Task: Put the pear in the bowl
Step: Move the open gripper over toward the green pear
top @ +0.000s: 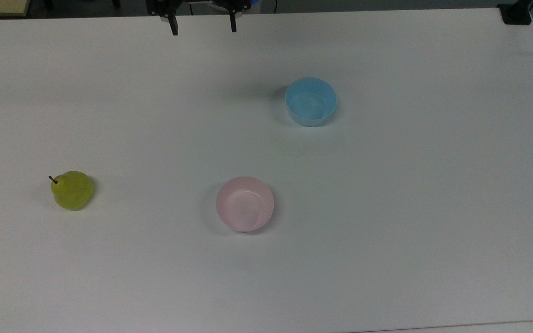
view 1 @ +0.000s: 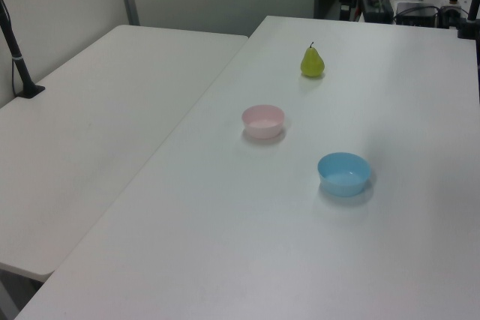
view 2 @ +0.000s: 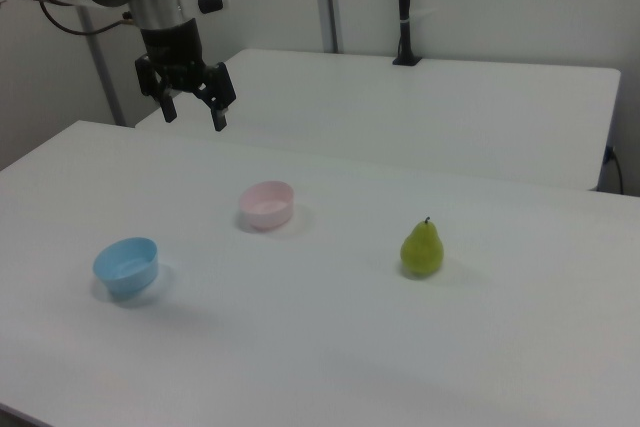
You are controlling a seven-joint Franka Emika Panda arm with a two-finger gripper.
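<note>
Your pincer (view 2: pixel 193 109) hangs in the air with its two black fingers (view 2: pixel 218 117) spread wide and nothing between them; in the right view it sits above the far part of the white surface (view 2: pixel 330 347), well apart from everything on it, and in the top view its fingertips (top: pixel 173 28) poke in at the upper edge. You can see the pear (view 2: pixel 422 247) standing upright on its broad base, long axis vertical, with its short dark stem pointing up; in the top view the stem leans toward the top view's upper left. It rests on the surface at the top view's left, well apart from the pink bowl (top: pixel 244 203), which sits near the middle with its mouth up and nothing inside. A light blue bowl (top: pixel 311 101), also mouth up, stands farther toward the top view's upper right, apart from the pink one. In the left view the pear (view 1: pixel 313 61) is farthest back, the pink bowl (view 1: pixel 263 121) between, and the blue bowl (view 1: pixel 343 173) nearest. No label or writing can be read on any of these things. A second white table (view 2: pixel 430 117) stands just beside the surface, with a black pole (view 2: pixel 403 7) rising from it.
</note>
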